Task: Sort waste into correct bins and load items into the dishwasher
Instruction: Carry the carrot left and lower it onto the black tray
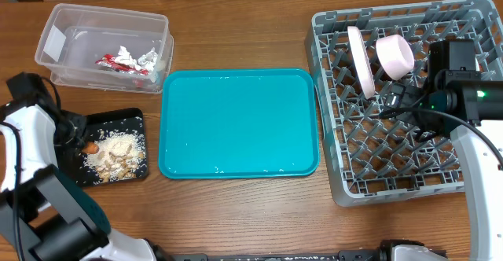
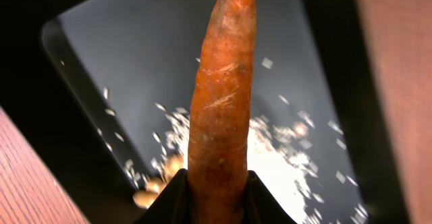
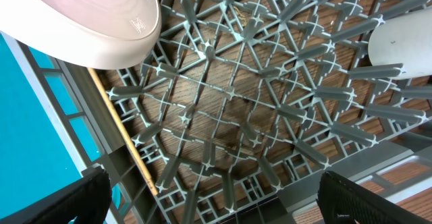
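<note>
Left of the bare teal plastic tray [image 1: 240, 123], left gripper [image 2: 216, 198] pinches the seemingly last orange carrot [image 2: 221, 109] above a black bin [image 1: 118, 118]; right gripper [image 3: 216, 204] spread.

My left arm [image 1: 27, 135]: white and black links at the near-left side of the table, wrist bent inward, left gripper [image 2: 216, 200] pointing down with both dark fingers [image 2: 165, 204] pressed against a carrot [image 2: 219, 102]. My right arm [image 1: 479, 163]: white link reaching in from the near-right edge, black wrist turned leftward, right gripper [image 3: 216, 200] facing down, jaws standing wide apart.
</note>
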Controlling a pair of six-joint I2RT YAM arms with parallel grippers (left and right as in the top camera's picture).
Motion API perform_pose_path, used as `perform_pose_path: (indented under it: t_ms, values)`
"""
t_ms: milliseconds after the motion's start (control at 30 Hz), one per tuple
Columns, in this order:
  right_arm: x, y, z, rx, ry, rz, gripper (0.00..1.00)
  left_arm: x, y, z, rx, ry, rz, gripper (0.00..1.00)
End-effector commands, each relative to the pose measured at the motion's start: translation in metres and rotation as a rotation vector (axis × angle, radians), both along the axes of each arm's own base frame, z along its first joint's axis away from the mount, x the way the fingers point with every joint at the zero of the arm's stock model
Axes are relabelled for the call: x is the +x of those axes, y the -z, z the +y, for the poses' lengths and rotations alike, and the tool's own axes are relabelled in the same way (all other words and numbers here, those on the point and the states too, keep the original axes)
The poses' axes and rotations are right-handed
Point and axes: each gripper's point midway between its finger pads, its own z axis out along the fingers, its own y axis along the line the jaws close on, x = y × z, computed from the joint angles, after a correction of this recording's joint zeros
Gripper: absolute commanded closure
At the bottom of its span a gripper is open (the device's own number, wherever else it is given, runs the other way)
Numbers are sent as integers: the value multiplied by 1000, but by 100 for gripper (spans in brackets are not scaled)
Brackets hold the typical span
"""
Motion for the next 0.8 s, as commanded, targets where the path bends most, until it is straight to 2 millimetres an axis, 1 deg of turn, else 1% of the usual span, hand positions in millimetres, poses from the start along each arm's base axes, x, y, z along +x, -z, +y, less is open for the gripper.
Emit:
perform_pose_path:
  t_ms: [0,133,200,233,267,367,500,767]
  values:
    - [0,0,-3,-11,4,-1,0,-12,26,11,-5,7,92,96]
    - [0,0,-3,-11,4,-1,0,-7,45,13,-24,89,115,96]
    - [0,0,-3,-11,4,0,0,2,50,10,-46,142,80,96]
    - [0,0,-3,-11,5,1,0,8,50,9,-52,171,56,96]
    - [-1,0,-3,-11,4,3,0,19,50,8,-57,224,9,96]
    - [-1,0,-3,-11,4,4,0,38,47,8,-57,308,-69,96]
    - [-2,0,-3,-11,4,9,0,56,43,6,-57,361,-154,95]
    - [-4,1,-3,-10,4,14,0,65,41,12,-27,364,-187,92]
